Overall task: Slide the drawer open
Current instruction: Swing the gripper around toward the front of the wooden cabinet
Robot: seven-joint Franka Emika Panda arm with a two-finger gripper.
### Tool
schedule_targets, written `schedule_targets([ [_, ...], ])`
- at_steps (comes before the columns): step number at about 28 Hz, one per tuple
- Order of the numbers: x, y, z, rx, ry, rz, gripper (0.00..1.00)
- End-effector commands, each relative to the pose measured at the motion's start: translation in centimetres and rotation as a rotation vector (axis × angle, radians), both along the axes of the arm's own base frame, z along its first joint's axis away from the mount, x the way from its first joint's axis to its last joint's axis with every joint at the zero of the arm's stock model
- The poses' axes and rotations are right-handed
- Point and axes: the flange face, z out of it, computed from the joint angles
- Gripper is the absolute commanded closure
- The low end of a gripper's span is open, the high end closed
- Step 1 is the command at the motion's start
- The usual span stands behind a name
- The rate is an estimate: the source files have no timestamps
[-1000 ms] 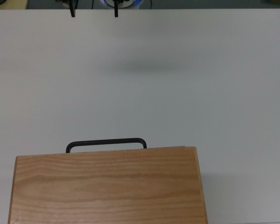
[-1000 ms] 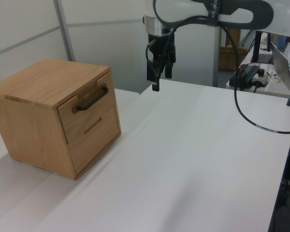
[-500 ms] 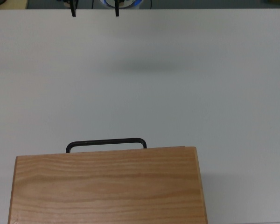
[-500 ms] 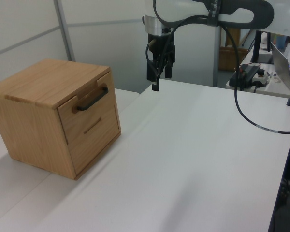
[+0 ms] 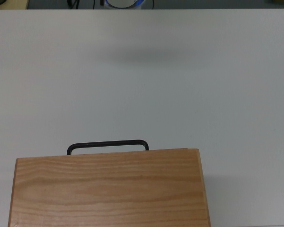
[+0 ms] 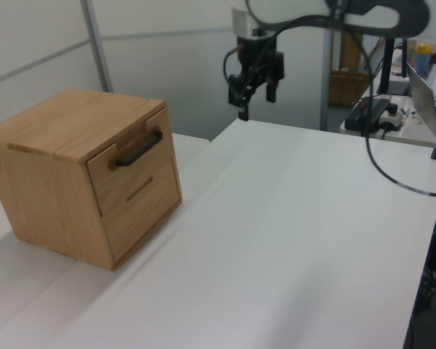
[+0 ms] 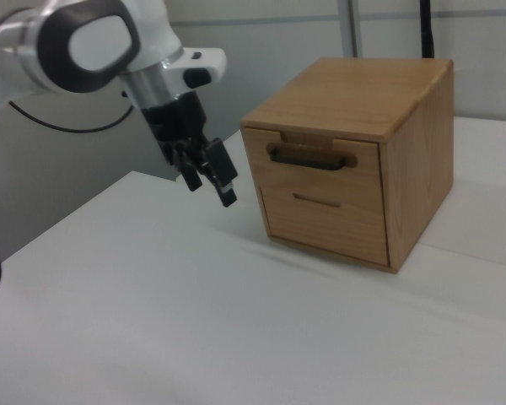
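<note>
A wooden cabinet (image 6: 80,171) sits on the white counter (image 6: 291,240), at the left view's left and the right view's right. The drawer (image 6: 127,171) is its upper front panel and sits flush and closed, the black bar handle (image 6: 138,149) standing out from its face; a thin slot marks a lower panel beneath. In the top view only the cabinet's grained top and the handle (image 5: 107,144) show.

The claw (image 6: 256,91) hangs in the air above the counter's far edge in the left view — well apart from the drawer, fingers (image 7: 226,187) pointing down and spread apart, holding nothing. In the right view the claw (image 7: 209,175) is to the left of the cabinet front.
</note>
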Motion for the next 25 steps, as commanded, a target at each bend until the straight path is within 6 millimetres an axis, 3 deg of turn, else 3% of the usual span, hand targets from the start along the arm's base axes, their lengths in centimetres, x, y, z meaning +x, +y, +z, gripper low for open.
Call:
schedule_targets([
  [1, -6.1, 0.1, 0.5, -0.009, -0.014, -0.098, 0.00],
  [7, -10.9, 0.7, 0.5, -0.002, -0.040, -0.207, 0.00],
  [13, -12.8, 2.0, 0.0, 0.031, -0.058, -0.381, 0.00],
  [17, -15.3, 2.2, 0.6, 0.053, -0.112, -0.495, 0.03],
  [22, -16.5, 2.3, 0.7, 0.086, -0.155, -0.670, 0.01],
  [25, -16.1, 1.5, 0.5, 0.139, -0.207, -0.829, 0.01],
])
